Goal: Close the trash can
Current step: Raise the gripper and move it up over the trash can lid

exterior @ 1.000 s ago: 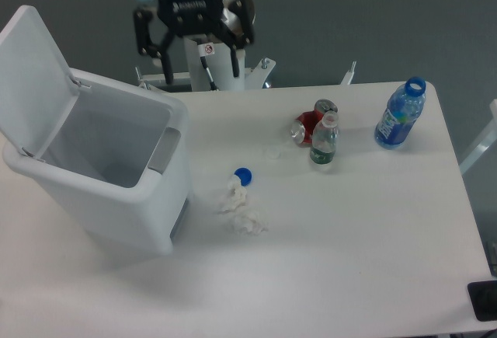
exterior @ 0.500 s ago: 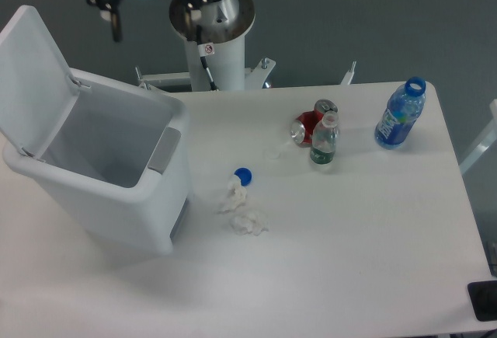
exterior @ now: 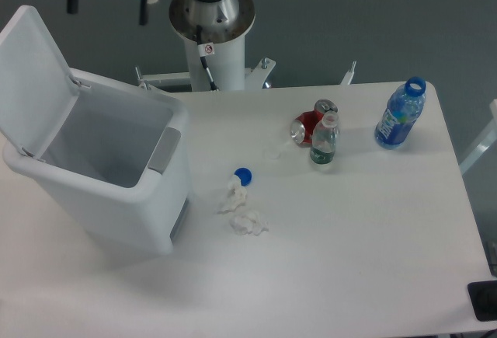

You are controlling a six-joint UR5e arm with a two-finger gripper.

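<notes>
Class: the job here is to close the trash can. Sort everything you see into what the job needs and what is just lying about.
Needed for the job:
trash can, its lid standing open
gripper, open, above the lid

Just lying about:
blue bottle
small clear bottle
crushed red can
blue cap
crumpled tissue

- A robotics lab or test cell is suggested, rather than a home or shop.
- A plain white table (exterior: pixel 365 229) is seen against a bare grey-blue floor, with nothing decorative around it.
- A robot arm's white cylindrical pedestal (exterior: pixel 211 35) is mounted on a metal frame at the table's far edge.
- Staged test items are laid out on the table: a white trash can (exterior: pixel 109 175) with its lid raised, a blue bottle (exterior: pixel 400 114), a small clear bottle (exterior: pixel 324 141), a crushed red can (exterior: pixel 311 124), a blue cap (exterior: pixel 243 175) and crumpled tissue (exterior: pixel 245 217).
</notes>
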